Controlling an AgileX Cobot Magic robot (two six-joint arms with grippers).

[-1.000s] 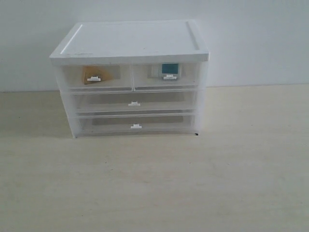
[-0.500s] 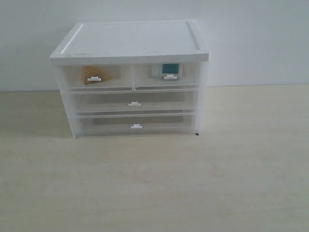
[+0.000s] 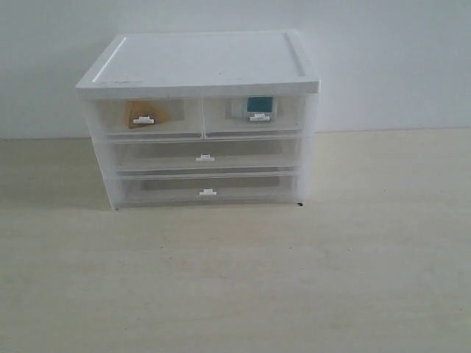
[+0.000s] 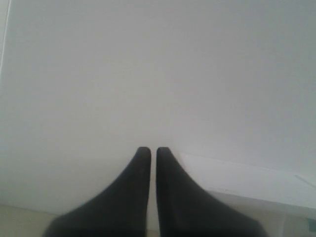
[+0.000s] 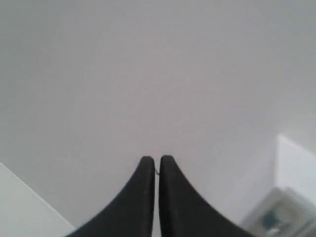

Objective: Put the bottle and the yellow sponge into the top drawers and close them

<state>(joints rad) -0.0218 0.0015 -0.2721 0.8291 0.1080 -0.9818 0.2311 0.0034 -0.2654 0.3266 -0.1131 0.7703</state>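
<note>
The white cabinet [image 3: 199,62] stands on the table against the wall. Both top drawers sit pushed in flush. The yellow sponge [image 3: 151,112] shows through the left top drawer [image 3: 147,126]. Through the right top drawer [image 3: 283,125] I see the bottle [image 3: 254,106] with its teal label. Neither arm appears in the exterior view. My left gripper [image 4: 149,150] is shut and empty, facing the wall, with the cabinet's top [image 4: 247,180] to one side. Held up against the wall, my right gripper [image 5: 153,159] is also shut and empty; the cabinet's corner [image 5: 291,168] lies off to one side.
Two full-width drawers [image 3: 204,158] sit shut below the top pair. The pale wooden table [image 3: 235,279] stretches in front of the cabinet. A white wall [image 3: 383,59] rises behind it.
</note>
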